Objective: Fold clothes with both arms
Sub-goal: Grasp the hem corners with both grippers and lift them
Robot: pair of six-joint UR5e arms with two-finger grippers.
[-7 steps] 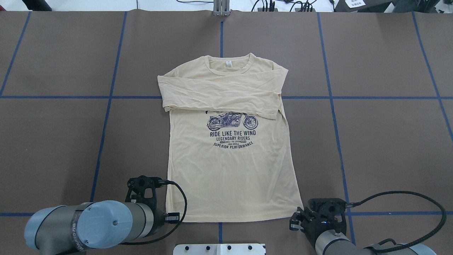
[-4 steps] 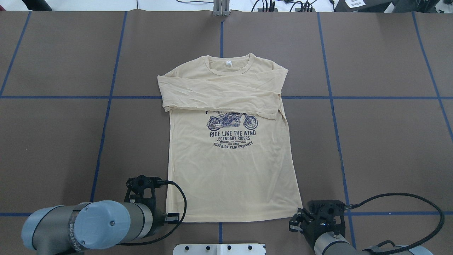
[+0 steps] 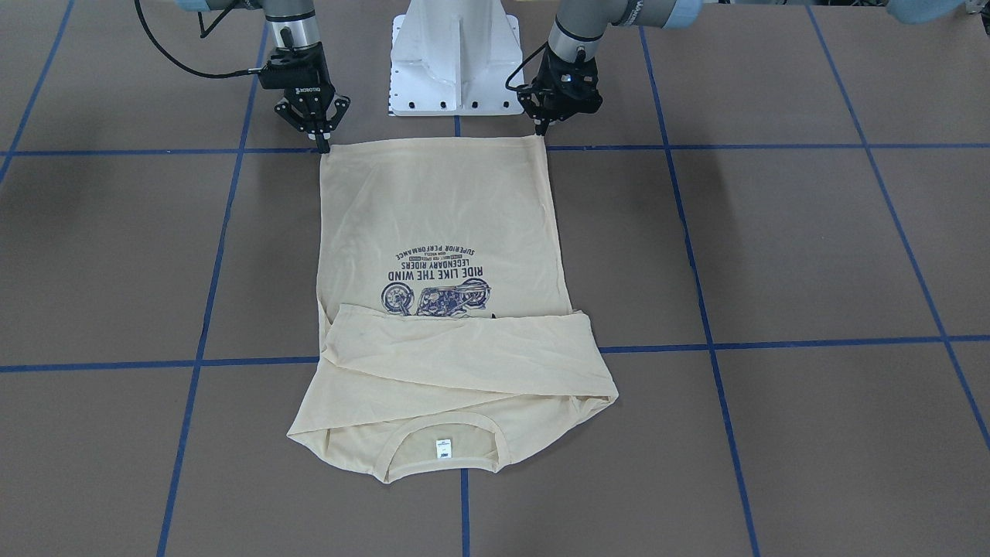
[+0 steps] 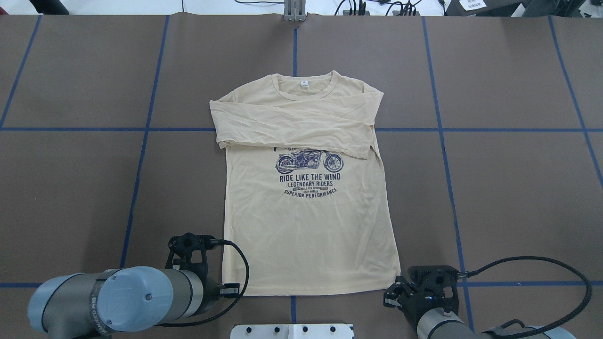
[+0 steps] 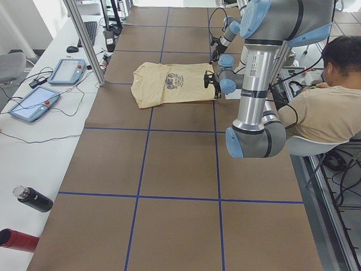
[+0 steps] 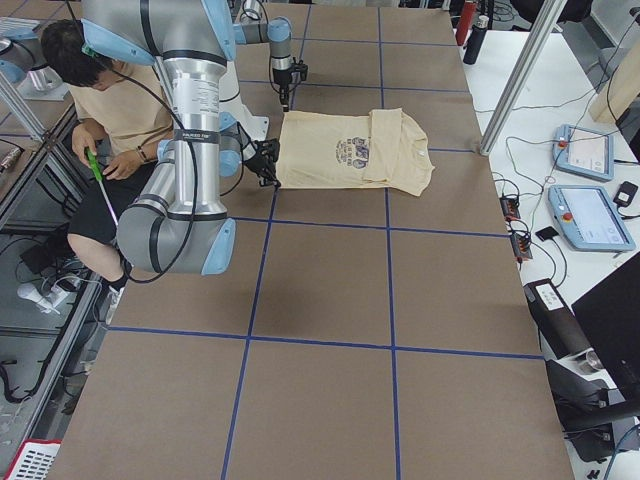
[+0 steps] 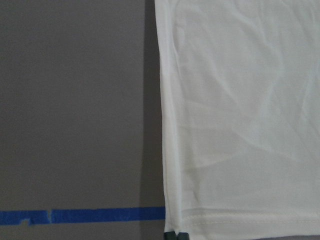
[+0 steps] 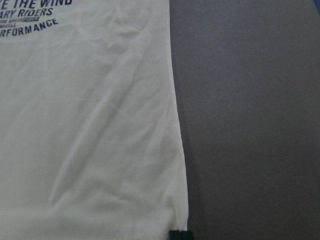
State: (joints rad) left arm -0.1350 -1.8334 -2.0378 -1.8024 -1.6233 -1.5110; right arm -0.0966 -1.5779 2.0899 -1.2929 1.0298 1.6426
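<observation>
Across brown table (image 4: 70, 188) with blue tape lines, seeing T-shirt (image 4: 306, 226) lying flat, sleeves folded over chest, long axis running away from robot, hem nearest. Finding left gripper (image 3: 543, 132) at hem's left corner and right gripper (image 3: 322, 145) at right corner, both equally near, fingers together, seemingly pinching cloth. Judging coming lift as going toward neck. Getting fingertips (image 7: 171, 235) against hem stitching from wrist views; overhead view hiding them under wrists.
</observation>
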